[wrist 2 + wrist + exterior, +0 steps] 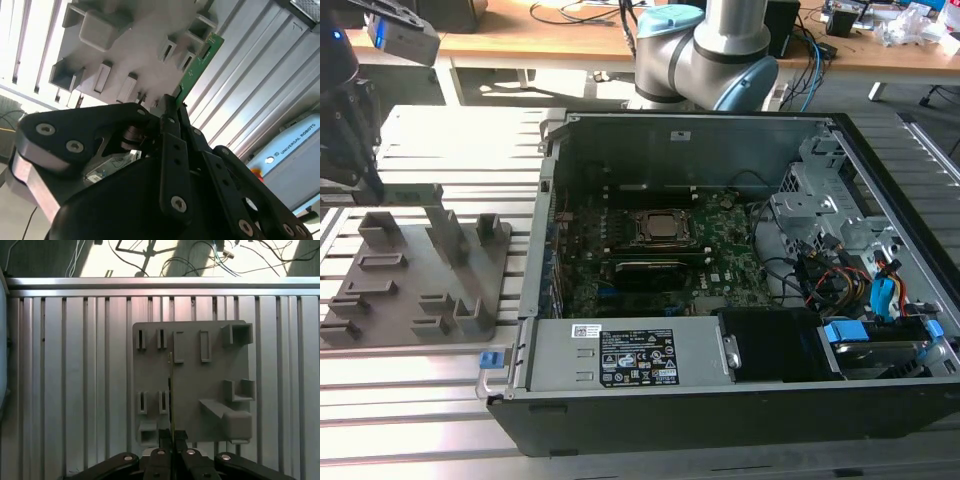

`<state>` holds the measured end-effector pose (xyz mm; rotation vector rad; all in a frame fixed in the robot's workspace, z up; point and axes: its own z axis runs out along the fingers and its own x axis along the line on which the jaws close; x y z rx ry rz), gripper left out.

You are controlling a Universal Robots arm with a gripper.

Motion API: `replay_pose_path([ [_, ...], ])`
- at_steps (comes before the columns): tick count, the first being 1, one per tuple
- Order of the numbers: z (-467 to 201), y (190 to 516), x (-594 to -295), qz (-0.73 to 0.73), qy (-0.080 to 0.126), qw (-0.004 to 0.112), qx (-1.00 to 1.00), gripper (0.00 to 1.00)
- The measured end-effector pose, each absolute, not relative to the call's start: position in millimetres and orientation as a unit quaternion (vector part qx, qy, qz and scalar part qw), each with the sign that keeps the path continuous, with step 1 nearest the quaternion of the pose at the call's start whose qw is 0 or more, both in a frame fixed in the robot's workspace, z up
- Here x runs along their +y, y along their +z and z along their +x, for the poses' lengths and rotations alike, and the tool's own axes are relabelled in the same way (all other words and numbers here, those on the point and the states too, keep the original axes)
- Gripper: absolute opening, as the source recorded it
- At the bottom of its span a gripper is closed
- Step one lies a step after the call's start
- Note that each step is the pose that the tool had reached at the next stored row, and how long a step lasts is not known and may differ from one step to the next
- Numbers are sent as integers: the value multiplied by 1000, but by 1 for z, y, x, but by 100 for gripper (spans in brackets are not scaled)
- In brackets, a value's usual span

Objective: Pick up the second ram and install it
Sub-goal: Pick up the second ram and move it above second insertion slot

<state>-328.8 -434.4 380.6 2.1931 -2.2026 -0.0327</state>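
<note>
The second ram [196, 67] is a thin green stick held between the fingertips of my gripper [172, 104], which is shut on one long edge of it. In the first wrist view the ram [170, 385] shows edge-on as a thin line rising from the gripper [172, 436]. It hangs over the grey holder tray [210, 375], near the tray's narrow slots. In the exterior view the dark wrist [342, 125] stands above the tray [415, 275], at that view's left. The open computer case holds the green motherboard [720, 262].
The tray lies on a ribbed aluminium table [75, 390]. The silver-grey case wall [545, 210] rises between tray and motherboard. Inside are a processor socket [660, 228], a drive cage [815, 215] and coloured cables [865, 285]. The arm's base [705, 55] stands behind the case.
</note>
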Motion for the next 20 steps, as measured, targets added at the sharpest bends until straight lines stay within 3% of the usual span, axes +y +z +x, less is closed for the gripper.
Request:
replay_pose_path([
  [20,-159,371,-426,705,-17,24,-708,14],
])
